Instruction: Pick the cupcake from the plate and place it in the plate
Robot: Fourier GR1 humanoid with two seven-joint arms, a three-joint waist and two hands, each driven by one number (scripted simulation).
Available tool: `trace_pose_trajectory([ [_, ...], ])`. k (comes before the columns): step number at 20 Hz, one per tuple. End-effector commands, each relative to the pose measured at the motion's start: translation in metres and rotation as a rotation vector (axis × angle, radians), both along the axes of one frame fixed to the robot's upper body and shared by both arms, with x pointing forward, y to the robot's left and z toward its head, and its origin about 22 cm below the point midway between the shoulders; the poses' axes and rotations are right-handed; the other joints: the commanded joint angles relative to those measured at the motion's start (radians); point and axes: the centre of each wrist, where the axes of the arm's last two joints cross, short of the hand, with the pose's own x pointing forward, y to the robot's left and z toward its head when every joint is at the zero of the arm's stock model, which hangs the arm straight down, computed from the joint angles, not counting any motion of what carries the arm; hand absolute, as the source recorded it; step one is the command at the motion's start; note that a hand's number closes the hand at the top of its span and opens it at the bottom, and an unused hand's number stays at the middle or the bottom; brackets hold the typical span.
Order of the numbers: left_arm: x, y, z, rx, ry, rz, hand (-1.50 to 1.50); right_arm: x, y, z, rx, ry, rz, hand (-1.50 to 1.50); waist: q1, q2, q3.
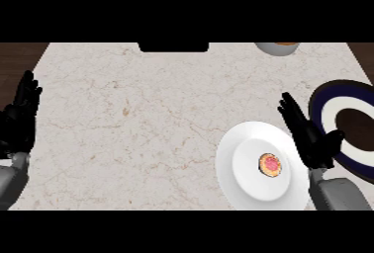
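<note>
A small cupcake point(270, 164) with pink icing sits in the middle of a white plate point(245, 148) at the lower right of the counter. My right hand point(310, 137) stands open just right of that plate, fingers straight and pointing away, over its right rim and apart from the cupcake. A dark blue plate point(326, 103) with a white ring and dark centre lies at the right edge, partly behind the right hand. My left hand point(20, 118) rests open at the left edge, fingers up.
The marble counter point(146, 123) spreads across the view. A black object point(174, 47) sits at the back edge, centre. A grey bowl point(277, 48) with something orange inside shows at the back right. Dark wood borders both sides.
</note>
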Motion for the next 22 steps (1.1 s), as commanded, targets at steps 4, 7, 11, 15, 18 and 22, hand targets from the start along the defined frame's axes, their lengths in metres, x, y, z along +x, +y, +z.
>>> trace_pose_trajectory([
  [4, 0.005, -0.032, 0.002, 0.013, 0.026, -0.150, 0.00, 0.035, 0.031, 0.040, 0.153, -0.118, -0.488, -1.50, -0.032, 0.000, -0.015],
  [7, 0.006, -0.044, 0.002, -0.005, 0.022, -0.217, 0.00, 0.018, -0.030, 0.011, -0.495, -0.076, -0.341, -1.50, -0.013, 0.040, -0.066],
  [11, 0.000, -0.069, -0.014, -0.044, 0.088, -0.293, 0.00, 0.014, 0.026, -0.021, -0.359, 0.036, -0.745, -1.50, -0.026, 0.005, -0.021],
  [15, 0.012, -0.072, 0.003, -0.050, 0.091, -0.319, 0.00, 0.002, 0.113, -0.042, -0.347, -0.001, -0.800, -1.50, -0.010, 0.003, -0.016],
  [18, 0.015, -0.085, 0.002, -0.052, 0.104, -0.306, 0.00, -0.006, 0.116, -0.059, -0.503, -0.011, -0.803, -1.50, -0.021, 0.000, -0.017],
  [22, 0.003, -0.071, -0.009, -0.057, 0.106, -0.300, 0.00, 0.003, 0.103, -0.049, -0.626, -0.047, -0.859, -1.50, -0.032, -0.008, -0.021],
])
